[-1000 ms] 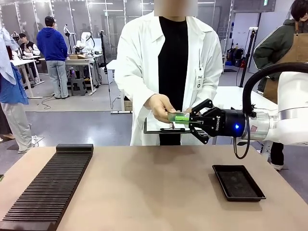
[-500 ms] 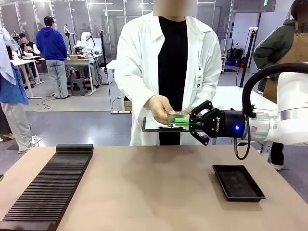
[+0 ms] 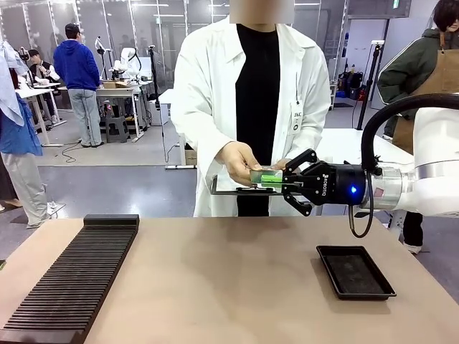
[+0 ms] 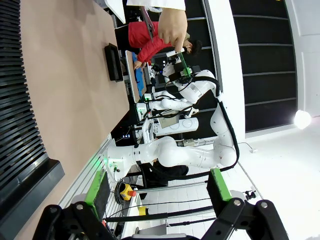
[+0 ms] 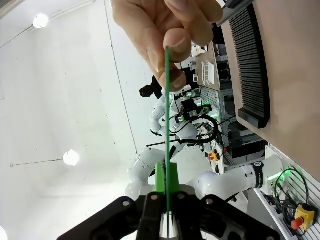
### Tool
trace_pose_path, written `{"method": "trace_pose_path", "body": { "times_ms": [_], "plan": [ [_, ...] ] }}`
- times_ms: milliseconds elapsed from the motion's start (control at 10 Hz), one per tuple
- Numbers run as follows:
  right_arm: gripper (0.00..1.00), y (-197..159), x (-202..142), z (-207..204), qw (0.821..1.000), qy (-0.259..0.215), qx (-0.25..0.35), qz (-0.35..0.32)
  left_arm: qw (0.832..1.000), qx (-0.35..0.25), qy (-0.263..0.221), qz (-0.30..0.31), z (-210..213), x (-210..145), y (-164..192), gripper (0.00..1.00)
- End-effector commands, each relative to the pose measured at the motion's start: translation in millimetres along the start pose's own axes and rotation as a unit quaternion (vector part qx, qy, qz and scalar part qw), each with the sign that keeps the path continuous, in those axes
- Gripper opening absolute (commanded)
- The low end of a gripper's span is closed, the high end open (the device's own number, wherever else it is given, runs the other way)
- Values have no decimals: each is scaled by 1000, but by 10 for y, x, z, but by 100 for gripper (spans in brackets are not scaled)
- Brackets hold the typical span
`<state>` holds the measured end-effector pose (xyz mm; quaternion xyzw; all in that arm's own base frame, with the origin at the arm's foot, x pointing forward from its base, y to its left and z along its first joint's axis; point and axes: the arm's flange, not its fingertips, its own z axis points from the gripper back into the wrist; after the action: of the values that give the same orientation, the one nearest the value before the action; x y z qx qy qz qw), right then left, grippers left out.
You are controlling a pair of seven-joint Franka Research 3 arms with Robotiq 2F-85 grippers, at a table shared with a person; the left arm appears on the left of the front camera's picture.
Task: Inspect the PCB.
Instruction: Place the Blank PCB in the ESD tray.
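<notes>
While the right claw [image 3: 285,180] pinches it (left claw [image 4: 159,186] spread), the thin green PCB [image 3: 267,177] touches a person's hand [image 3: 240,159].

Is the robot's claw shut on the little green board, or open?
Shut. The right gripper clamps the PCB edge-on between its green pads, while the person's hand pinches its far end.

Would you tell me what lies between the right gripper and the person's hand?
The PCB: right gripper clamps one end, the person's hand pinches the other; right wrist view shows it edge-on.
</notes>
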<state>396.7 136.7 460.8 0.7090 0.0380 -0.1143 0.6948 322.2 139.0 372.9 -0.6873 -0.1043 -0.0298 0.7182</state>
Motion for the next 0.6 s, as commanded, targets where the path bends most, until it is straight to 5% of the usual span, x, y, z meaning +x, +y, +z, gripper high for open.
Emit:
{"method": "trace_pose_path", "body": {
  "times_ms": [0,500],
  "plan": [
    [0,15,2,-9,1000,-2,8,-1,1000,3,4,4,5,-24,-47,100],
    [0,15,2,-9,1000,-2,8,-1,1000,3,4,4,5,-24,-47,100]
  ]
}}
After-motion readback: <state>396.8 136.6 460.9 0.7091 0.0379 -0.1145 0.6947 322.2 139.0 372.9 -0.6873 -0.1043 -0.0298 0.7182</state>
